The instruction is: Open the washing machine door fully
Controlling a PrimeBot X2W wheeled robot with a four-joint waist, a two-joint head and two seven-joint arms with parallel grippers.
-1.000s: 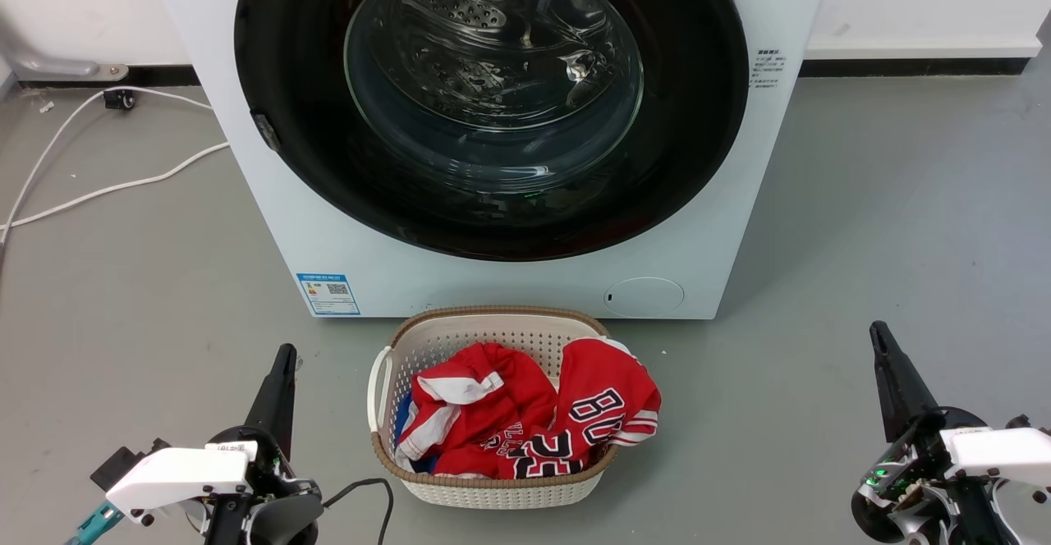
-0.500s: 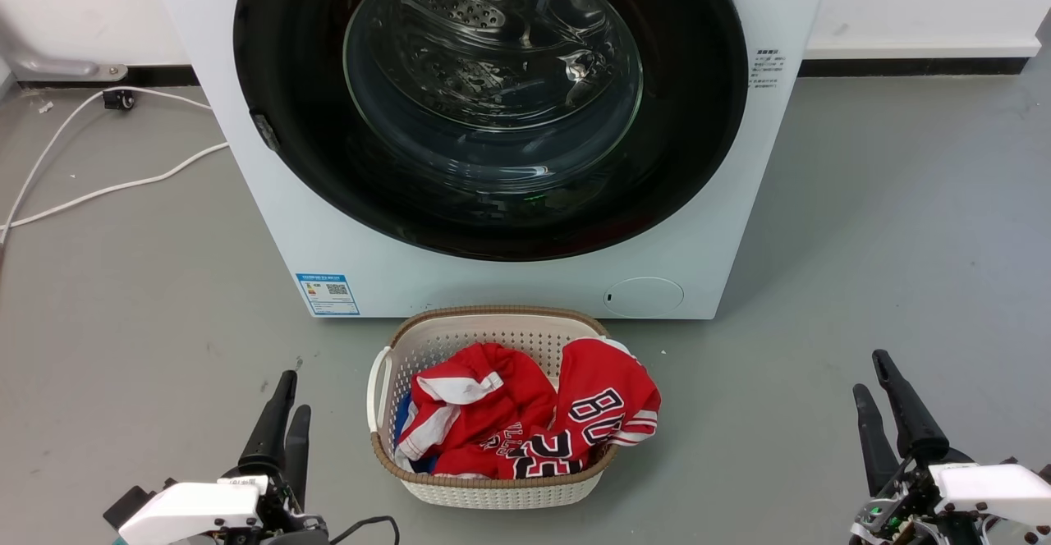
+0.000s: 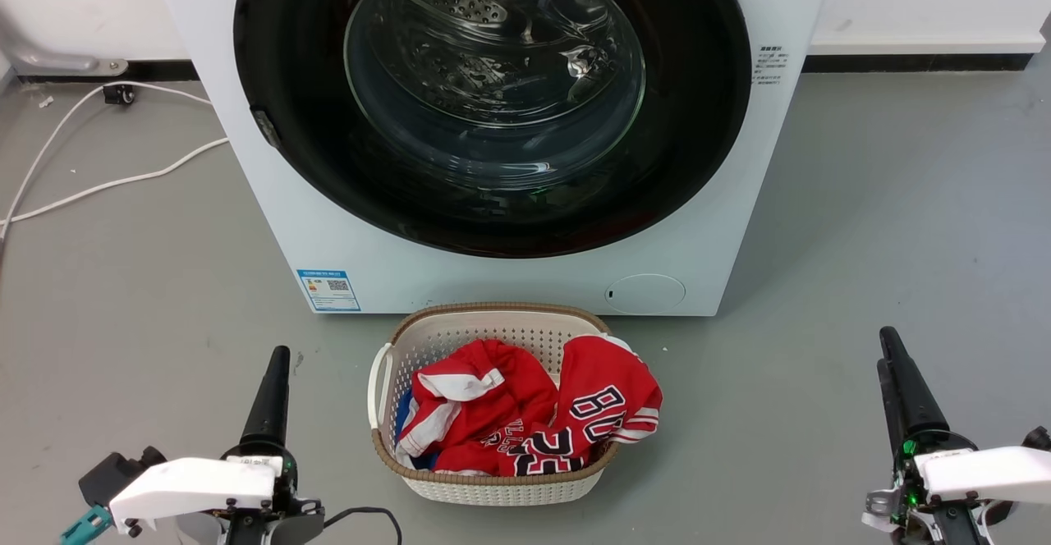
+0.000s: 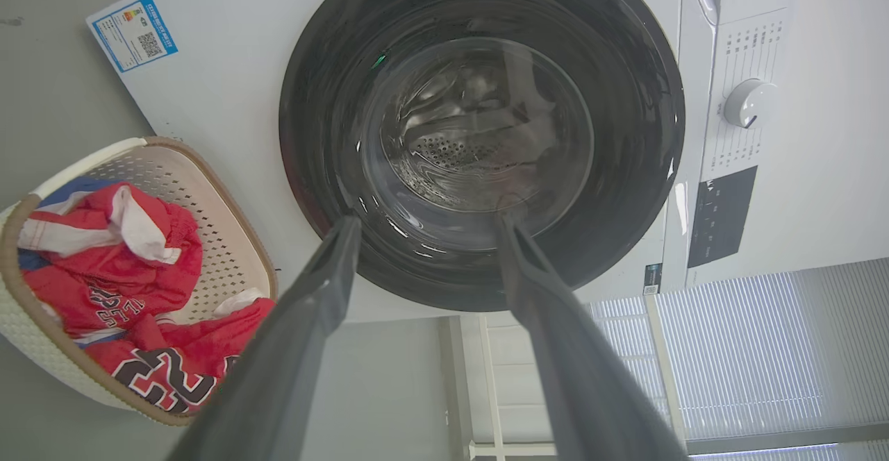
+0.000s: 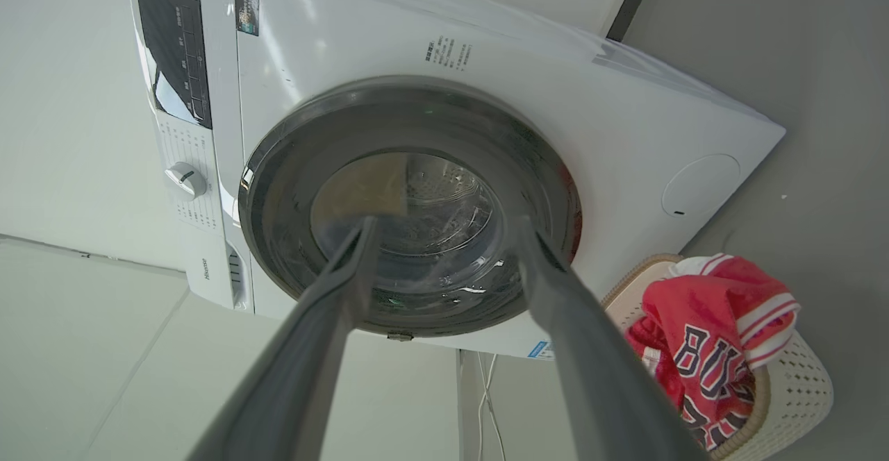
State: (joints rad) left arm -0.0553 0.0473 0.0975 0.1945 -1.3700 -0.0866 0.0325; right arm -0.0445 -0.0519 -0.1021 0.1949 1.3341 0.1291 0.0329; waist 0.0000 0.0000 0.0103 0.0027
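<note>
So, left gripper (image 4: 425, 223) first: its two fingers are spread apart with nothing between them, held well above the grey floor and well short of the washing machine (image 3: 345, 233). Right gripper (image 5: 446, 225) is the same deal, spread and empty, off on the other side of the laundry basket (image 3: 493, 487). The washing machine door (image 3: 706, 118) looks shut, sitting flush in the white front, so the job hasn't really started. There's a small catch (image 3: 263, 128) on the door's left rim, so I'd guess it hinges on the right, which makes the left arm the natural pick. I'd slip a finger in behind that edge, pull straight out until it pops, then follow the arc round instead of yanking. That glossy black rim looks slippery, so hook it, don't pinch. Mind the basket of red jerseys (image 3: 608, 397) sitting just in front of the machine, below the door.
</note>
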